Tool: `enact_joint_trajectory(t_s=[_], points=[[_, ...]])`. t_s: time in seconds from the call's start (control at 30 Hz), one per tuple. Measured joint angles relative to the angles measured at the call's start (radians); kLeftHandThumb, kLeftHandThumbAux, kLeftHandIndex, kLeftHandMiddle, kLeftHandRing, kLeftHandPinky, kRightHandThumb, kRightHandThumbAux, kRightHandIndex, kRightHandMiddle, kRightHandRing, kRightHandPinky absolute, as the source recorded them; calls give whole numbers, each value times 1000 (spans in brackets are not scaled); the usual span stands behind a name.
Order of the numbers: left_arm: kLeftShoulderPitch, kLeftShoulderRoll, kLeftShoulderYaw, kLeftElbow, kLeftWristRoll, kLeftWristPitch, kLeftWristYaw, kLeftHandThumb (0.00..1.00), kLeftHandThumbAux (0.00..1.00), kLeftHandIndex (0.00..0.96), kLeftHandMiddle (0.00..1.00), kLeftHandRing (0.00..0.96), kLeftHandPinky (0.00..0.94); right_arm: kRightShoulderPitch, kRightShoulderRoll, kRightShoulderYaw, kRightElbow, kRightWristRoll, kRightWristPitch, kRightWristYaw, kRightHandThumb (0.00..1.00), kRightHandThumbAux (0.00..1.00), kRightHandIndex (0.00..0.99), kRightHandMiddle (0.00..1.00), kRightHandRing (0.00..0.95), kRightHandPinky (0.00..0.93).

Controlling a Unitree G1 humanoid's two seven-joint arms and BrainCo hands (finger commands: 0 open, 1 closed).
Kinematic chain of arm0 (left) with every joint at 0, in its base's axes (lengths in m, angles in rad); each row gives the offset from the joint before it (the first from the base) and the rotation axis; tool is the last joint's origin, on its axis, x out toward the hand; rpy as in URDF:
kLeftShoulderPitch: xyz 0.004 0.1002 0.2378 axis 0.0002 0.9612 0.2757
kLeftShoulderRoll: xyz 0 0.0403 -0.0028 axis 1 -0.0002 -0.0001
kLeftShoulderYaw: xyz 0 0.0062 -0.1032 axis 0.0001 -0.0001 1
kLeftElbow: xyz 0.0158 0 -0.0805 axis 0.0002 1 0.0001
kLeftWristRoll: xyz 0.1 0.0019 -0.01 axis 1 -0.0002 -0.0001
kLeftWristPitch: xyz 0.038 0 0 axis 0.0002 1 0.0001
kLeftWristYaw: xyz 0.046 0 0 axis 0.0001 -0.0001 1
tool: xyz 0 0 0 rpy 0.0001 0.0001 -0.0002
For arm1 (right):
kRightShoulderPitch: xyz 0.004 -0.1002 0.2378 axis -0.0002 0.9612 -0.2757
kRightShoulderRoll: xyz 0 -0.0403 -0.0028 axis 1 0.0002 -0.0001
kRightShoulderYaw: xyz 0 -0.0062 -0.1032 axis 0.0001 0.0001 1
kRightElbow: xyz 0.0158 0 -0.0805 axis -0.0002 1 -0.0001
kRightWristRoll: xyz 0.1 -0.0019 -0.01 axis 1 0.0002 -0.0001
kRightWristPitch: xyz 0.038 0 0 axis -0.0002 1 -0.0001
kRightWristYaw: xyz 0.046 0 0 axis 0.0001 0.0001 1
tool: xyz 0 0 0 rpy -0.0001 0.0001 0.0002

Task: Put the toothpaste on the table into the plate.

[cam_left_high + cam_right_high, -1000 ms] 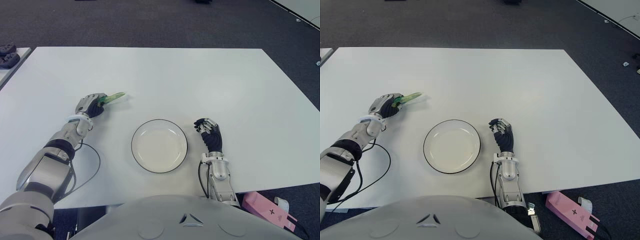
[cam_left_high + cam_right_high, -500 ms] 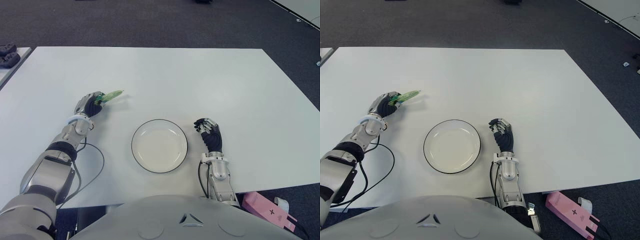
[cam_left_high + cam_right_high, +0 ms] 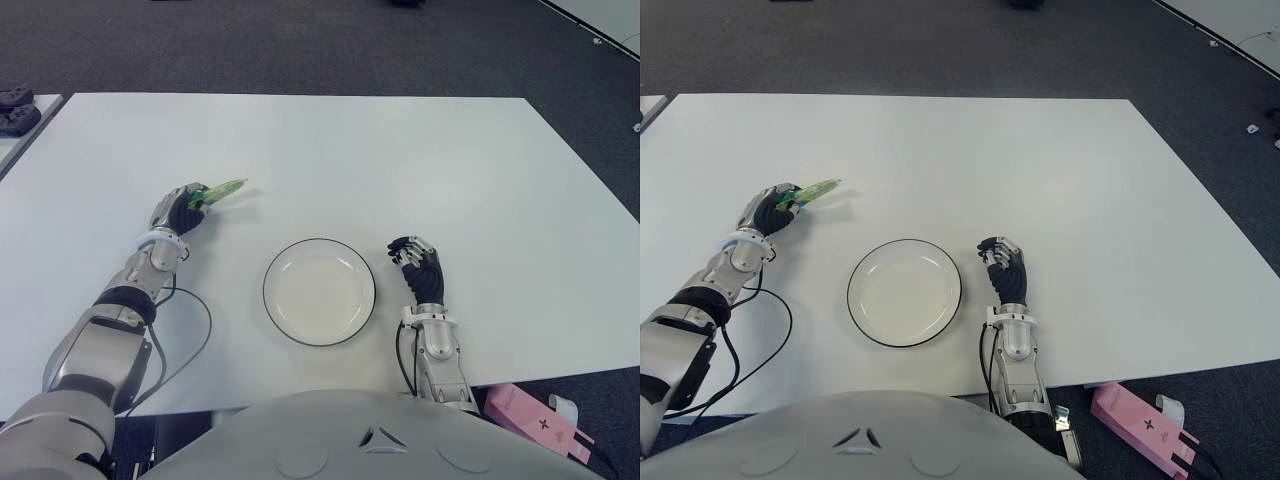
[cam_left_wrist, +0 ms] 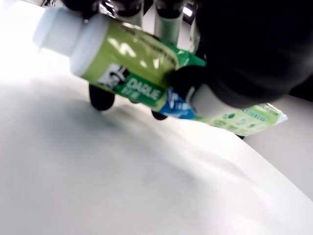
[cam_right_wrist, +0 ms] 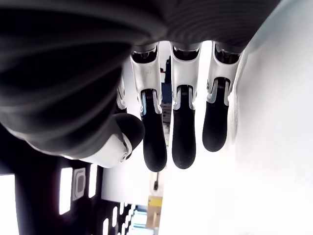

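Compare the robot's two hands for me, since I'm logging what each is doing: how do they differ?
The left hand grips the green toothpaste; the right hand holds nothing. The left hand shows left of the plate and farther back; the right hand shows beside its right rim. Both are over the white table.

A white table (image 3: 400, 150) bears a black-rimmed plate (image 3: 319, 291).

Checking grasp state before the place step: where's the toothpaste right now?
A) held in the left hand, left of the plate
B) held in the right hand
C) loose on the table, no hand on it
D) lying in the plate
A: the left hand is closed around the green toothpaste, its wrist view showing fingers wrapped on the tube, while the plate holds nothing and the right hand beside it holds nothing.
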Motion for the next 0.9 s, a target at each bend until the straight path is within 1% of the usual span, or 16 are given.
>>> enact_joint_trajectory(t_s=[0.07, 0.13, 0.47, 0.6, 0.9], points=[[7, -2, 8, -17, -4, -1, 0, 708, 717, 440, 861, 844, 847, 0, 1, 0, 0, 1, 0, 0, 707, 726, 430, 487, 467, 456], [28, -5, 22, -64, -13, 1, 0, 708, 717, 440, 866, 851, 859, 0, 1, 0, -1, 2, 0, 0, 707, 726, 429, 487, 467, 458], [147, -19, 50, -295, -27, -4, -16, 708, 717, 440, 887, 876, 879, -5, 2, 0, 2, 5, 0, 0, 706, 727, 429, 489, 465, 450], [197, -18, 63, -418, -22, -11, -16, 708, 717, 440, 893, 885, 884, -6, 4, 2, 3, 5, 0, 0, 706, 727, 429, 489, 462, 445], [272, -16, 77, -694, 19, -14, -18, 707, 715, 440, 903, 901, 896, -9, 5, 2, 9, 6, -4, 0, 707, 727, 429, 491, 466, 458]])
